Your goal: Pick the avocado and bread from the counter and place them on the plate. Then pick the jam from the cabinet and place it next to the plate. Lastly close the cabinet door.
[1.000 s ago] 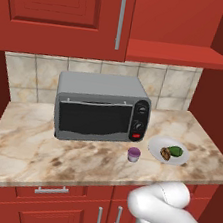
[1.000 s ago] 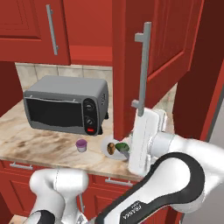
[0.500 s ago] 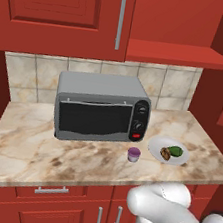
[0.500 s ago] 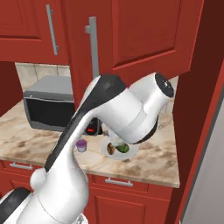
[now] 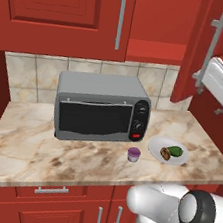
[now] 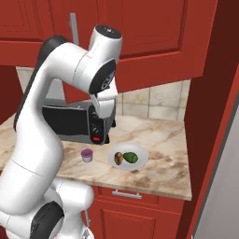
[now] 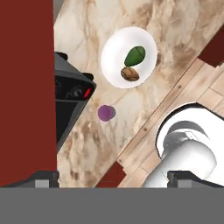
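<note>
You're pushing the cabinet door (image 5: 206, 52) closed, probably; avocado (image 7: 134, 55), bread (image 7: 130, 74) plated; gripper (image 7: 111, 177) spread wide, holding nothing.

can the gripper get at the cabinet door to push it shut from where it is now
Probably yes. The cabinet door hangs partly open with its handle facing out, the hand sits right beside it, and nothing stands between them. The jam and plate lie well below.

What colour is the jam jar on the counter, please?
Purple; the jam shows best in the hand view.

Glossy white arm (image 6: 51, 107), dark joints
</note>
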